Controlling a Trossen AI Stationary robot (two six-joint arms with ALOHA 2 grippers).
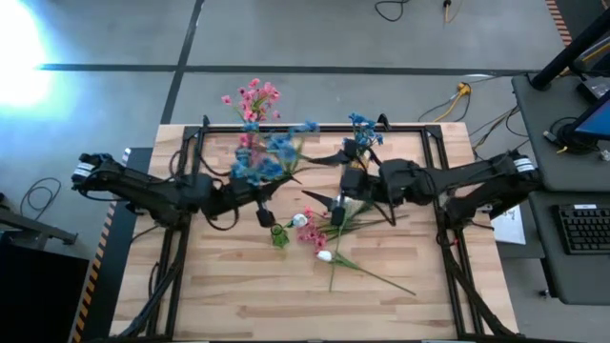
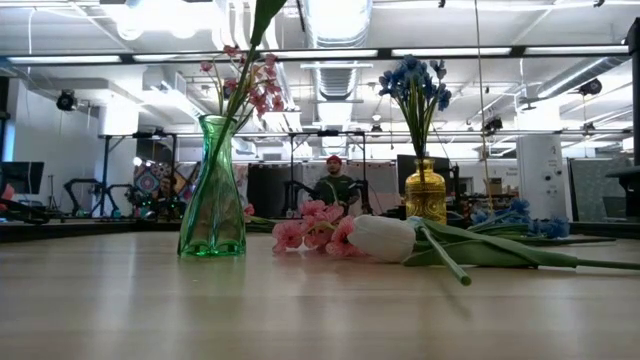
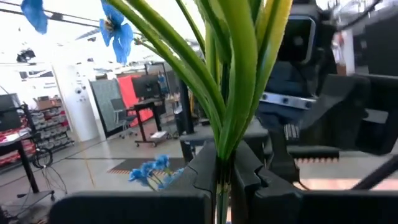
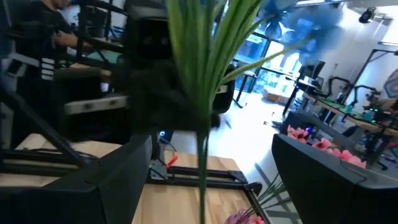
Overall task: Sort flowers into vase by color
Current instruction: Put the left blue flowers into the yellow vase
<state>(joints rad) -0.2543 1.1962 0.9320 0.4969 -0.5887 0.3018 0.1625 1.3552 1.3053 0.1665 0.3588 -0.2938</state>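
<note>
A green glass vase (image 2: 212, 190) (image 1: 279, 235) holds a white tulip. Farther back, a gold vase (image 2: 425, 192) holds blue sprigs (image 2: 415, 80). Pink blossoms (image 1: 311, 232) and another white tulip (image 1: 325, 255) lie on the table beside the green vase. My left gripper (image 1: 264, 211) (image 3: 217, 180) is shut on a leafy blue sprig (image 1: 264, 160). My right gripper (image 1: 335, 211) (image 4: 211, 142) faces it and is open. A thin green stem (image 4: 202, 168) stands in the gap between its fingers and touches neither. My left gripper pinches the blue sprig's stem (image 3: 217, 165) between its two fingers, just below where the long leaves fan out. The arm reaches in from the table's left. The sprig is lifted clear of the table, its leaves and blue blossoms (image 3: 118, 34) rising beyond the fingers.
More blue blossoms (image 2: 520, 215) lie on the table to the right. The lying tulip's long stem (image 1: 376, 276) runs toward the near right. Black frame rails (image 1: 443, 191) border the table. A person (image 2: 333, 185) sits in the room behind.
</note>
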